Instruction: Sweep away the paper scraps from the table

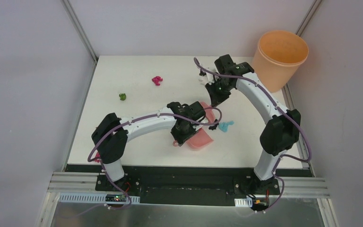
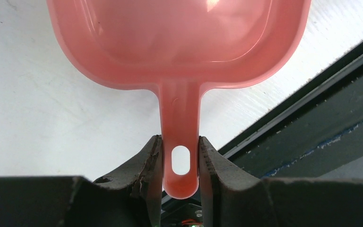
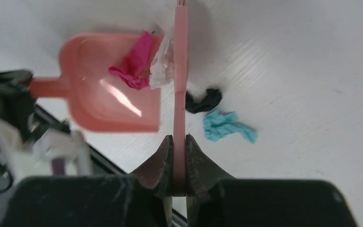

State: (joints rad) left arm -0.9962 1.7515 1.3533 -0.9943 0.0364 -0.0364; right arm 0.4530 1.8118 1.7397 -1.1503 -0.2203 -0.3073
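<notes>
My left gripper [image 2: 180,161] is shut on the handle of the pink dustpan [image 2: 179,38], which lies near the front of the white table [image 1: 137,132]. My right gripper [image 3: 179,161] is shut on the thin pink brush handle [image 3: 180,90], held beside the pan's mouth. A magenta scrap [image 3: 134,61] and a white scrap [image 3: 160,66] sit at the pan's lip. A black scrap [image 3: 203,100] and a teal scrap [image 3: 227,126] lie on the other side of the brush. In the top view, the teal scrap [image 1: 226,126] lies right of the dustpan [image 1: 201,138].
A magenta scrap [image 1: 157,80] and a green scrap [image 1: 122,96] lie apart at the back left. Another magenta bit [image 1: 97,159] sits by the left arm's base at the front edge. The orange bucket [image 1: 280,57] stands off the back right corner.
</notes>
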